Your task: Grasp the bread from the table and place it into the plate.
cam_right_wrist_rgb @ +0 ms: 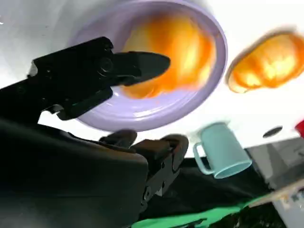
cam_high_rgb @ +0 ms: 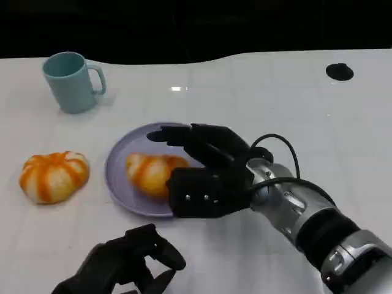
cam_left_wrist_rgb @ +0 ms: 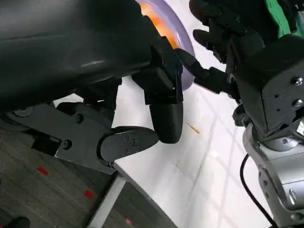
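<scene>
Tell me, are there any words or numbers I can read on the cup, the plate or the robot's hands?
No readable text anywhere.
Teal ceramic mug: plain, no print.
Round lavender plate: plain.
Orange-glazed bread roll in the plate and the second one on the white table: no labels.
Black right hand and black left hand: screws and plain panels, no markings to read.

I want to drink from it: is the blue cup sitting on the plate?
No, the teal cup stands on the white table, apart from the purple plate that holds a bread.

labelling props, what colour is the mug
Pale teal mug, clearest in the head view.
</scene>
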